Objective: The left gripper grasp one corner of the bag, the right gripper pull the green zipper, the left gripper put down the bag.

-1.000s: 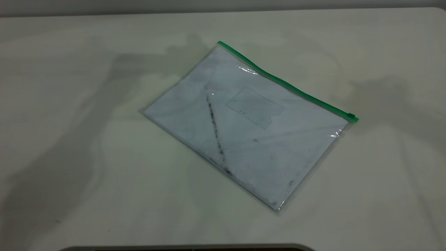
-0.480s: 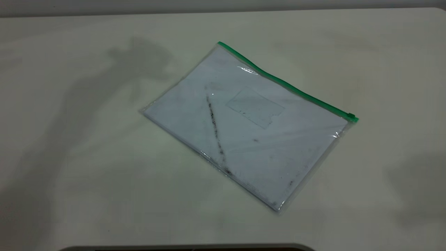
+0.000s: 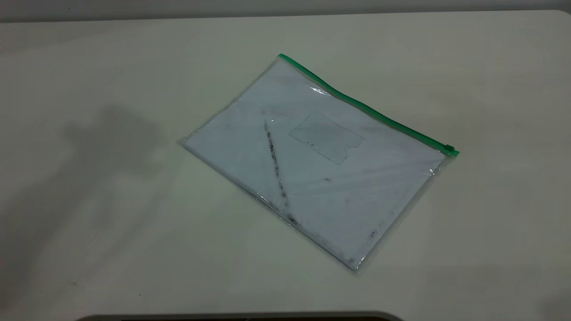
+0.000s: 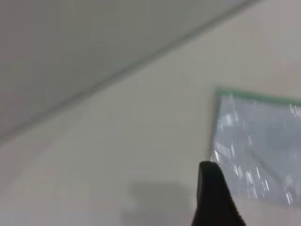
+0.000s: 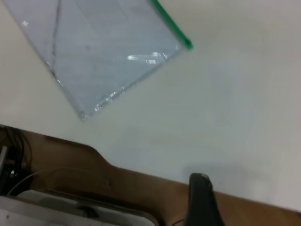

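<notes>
The bag point(image 3: 321, 165) lies flat on the table, a clear pouch with white sheets, a dark diagonal streak and a small card pocket. The green zipper point(image 3: 361, 104) runs along its far edge, with the slider tab point(image 3: 450, 149) at the right end. The streak-side corner point(image 3: 282, 56) is at the far left of that edge. Neither gripper shows in the exterior view. My left gripper point(image 4: 211, 197) shows only as a black tip, above the table beside the bag point(image 4: 258, 146) and apart from it. My right gripper point(image 5: 202, 200) shows as a black tip over the table's front edge, far from the bag point(image 5: 103, 52).
The white table point(image 3: 111, 223) has a rounded front edge point(image 5: 141, 169); below it are a brown floor and a base with cables point(image 5: 14, 169). A soft arm shadow point(image 3: 89, 147) lies on the table left of the bag.
The bag has not moved. The arm shadow at the left has slid away from the bag, leftward and toward the front. The shadow at the right has slid to the table's front right corner.
</notes>
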Available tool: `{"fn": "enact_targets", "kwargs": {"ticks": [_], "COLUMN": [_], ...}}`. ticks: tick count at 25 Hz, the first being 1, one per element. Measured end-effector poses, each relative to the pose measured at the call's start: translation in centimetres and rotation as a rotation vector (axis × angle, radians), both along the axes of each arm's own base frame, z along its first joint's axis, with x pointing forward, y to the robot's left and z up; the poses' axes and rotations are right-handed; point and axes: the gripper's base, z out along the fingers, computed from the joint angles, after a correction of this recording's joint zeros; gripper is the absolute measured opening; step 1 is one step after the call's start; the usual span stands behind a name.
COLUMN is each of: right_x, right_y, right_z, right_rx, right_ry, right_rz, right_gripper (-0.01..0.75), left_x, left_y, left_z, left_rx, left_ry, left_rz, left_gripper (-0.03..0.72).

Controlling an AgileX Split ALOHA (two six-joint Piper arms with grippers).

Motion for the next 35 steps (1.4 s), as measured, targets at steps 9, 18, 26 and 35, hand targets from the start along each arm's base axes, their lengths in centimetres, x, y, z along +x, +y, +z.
{"fn": "enact_targets", "kwargs": {"ticks": [9, 18, 26, 35], "right_x": [-2.3, -2.3, -2.3, -2.3], "right_y": [0.1, 0.0, 0.1, 0.1], "right_z": [-6.6, -6.7, -6.7, -6.7], "right_rx": [-0.031, -0.084, -0.09, -0.091], "right_ry": [0.137, 0.14, 0.136, 0.135], "right_rz": [-0.012, -0.027, -0.026, -0.026], "right_gripper": [0.56, 0.56, 0.546, 0.515], "left_x": [-9.0, -19.2, -24.0, -28.9], "left_y": [2.5, 5.2, 6.6, 7.6], "left_z": [-9.9, -19.2, -20.8, -19.5], "left_rx": [0.057, 0.099, 0.035, -0.081], "left_ry": [0.351, 0.558, 0.362, 0.088], "left_rz": [0.074, 0.134, 0.138, 0.114], "left_gripper": [0.509, 0.509, 0.509, 0.509]}}
